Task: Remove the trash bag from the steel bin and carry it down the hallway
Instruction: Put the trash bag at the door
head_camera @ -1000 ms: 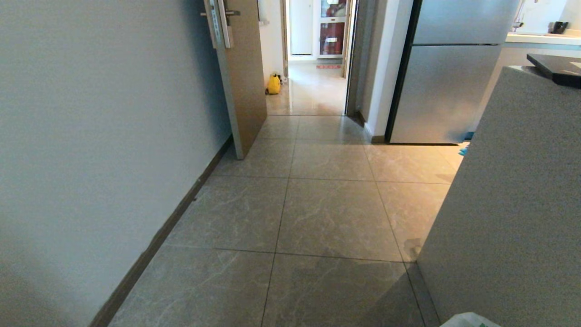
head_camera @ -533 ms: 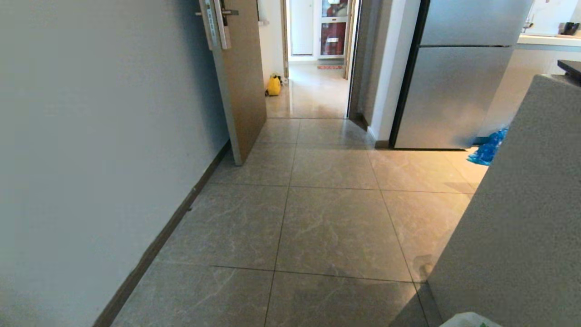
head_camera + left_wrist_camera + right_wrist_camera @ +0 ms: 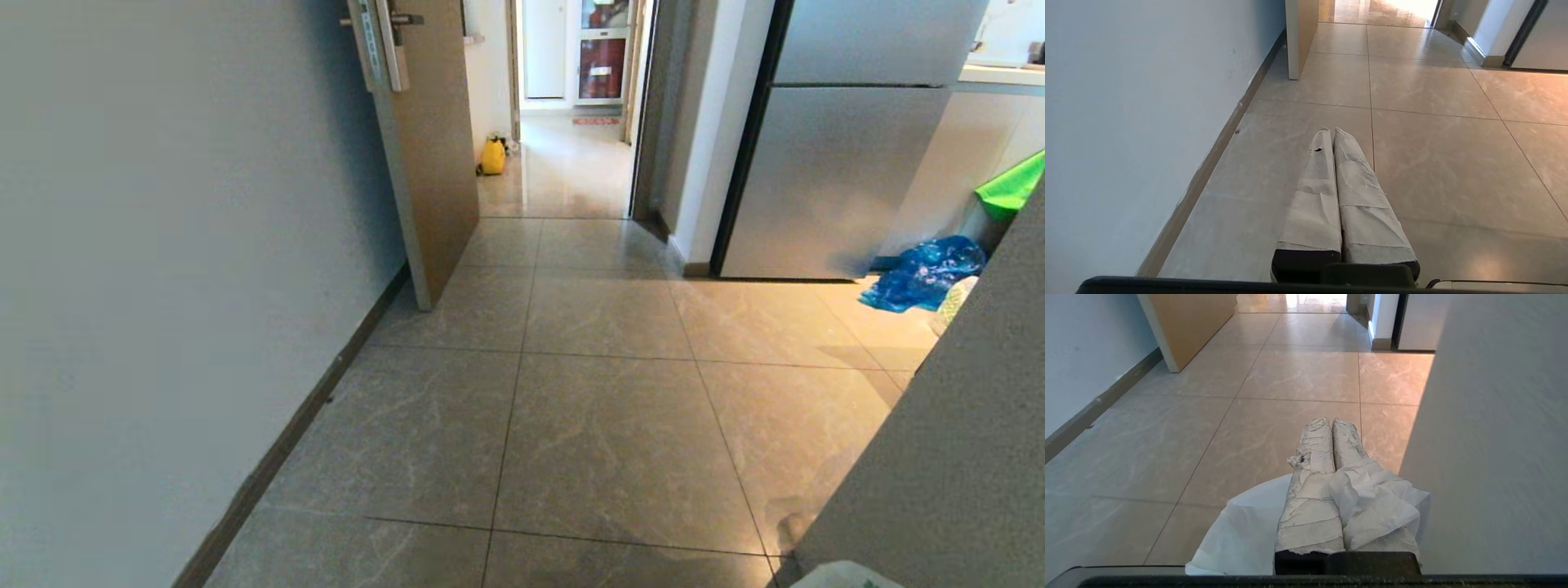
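Rolling forward since the earlier frame: whole head view shifted, open door (image 3: 424,155) now closer, blue plastic heap (image 3: 922,273) and a green item (image 3: 1016,184) newly uncovered past the grey counter (image 3: 971,425) corner. Camera travel, not movement of things.

Right gripper (image 3: 1331,424) pressed together, pinching the trash bag (image 3: 1372,502); white plastic bunched over one finger and hanging below toward the floor (image 3: 604,425). A sliver of the same bag peeking in beside the counter base at the head view's lower edge. Left gripper (image 3: 1331,132) closed on nothing, held level near the wall (image 3: 163,245). Steel bin not in view.

Step in hand, by judgement: carrying the bag toward the hallway (image 3: 563,171) beyond the door.

To do it well:
- Keep the pinch firm; thin, crinkly film likely to slip if loosened.
- Steer between door edge and counter corner, favouring the middle of the tiles, since the bag hangs on the counter side and could snag or drag there.
- Hold both arms quiet; swing of the load best avoided.
- Pass well away from the fridge (image 3: 841,163) corner and the blue heap beside it.
- Aim for the bright doorway, with the yellow bag (image 3: 491,155) just past the door to be skirted.
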Motion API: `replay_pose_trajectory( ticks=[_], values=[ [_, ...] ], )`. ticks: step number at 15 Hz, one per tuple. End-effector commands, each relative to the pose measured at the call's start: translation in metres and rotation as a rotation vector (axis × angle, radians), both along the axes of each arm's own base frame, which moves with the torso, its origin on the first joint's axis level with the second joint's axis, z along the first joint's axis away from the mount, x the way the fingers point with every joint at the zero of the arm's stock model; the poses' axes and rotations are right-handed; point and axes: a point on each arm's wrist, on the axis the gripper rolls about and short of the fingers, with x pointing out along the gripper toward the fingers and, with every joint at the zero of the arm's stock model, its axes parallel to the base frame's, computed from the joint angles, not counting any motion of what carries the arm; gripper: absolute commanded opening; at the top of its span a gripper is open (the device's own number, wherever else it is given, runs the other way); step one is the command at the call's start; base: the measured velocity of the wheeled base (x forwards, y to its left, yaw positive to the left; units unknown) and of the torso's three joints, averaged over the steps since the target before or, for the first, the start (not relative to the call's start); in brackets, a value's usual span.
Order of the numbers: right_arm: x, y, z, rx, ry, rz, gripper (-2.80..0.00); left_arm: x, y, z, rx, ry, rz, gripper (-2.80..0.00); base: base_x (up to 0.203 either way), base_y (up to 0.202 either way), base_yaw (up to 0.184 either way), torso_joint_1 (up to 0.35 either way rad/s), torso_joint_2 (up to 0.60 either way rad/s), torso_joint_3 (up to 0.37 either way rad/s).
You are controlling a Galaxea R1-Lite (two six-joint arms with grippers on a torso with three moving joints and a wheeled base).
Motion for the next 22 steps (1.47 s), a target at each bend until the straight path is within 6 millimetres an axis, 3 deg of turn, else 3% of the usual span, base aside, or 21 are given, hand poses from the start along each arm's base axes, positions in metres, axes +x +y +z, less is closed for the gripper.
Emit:
replay_pose_trajectory(
  ticks=[1, 22],
  values=[
    [0.0000, 0.0000, 0.0000, -0.001, 0.000, 0.000, -2.80, 0.0000, 0.0000, 0.0000, 0.001, -0.001, 0.001, -2.80, 0.189, 0.000, 0.000, 0.002, 0.00, 0.002],
    [0.0000, 0.0000, 0.0002, -0.001, -0.002, 0.000, -2.80, 0.0000, 0.0000, 0.0000, 0.000, -0.001, 0.001, -2.80, 0.189, 0.000, 0.000, 0.003, 0.00, 0.002]
  ],
)
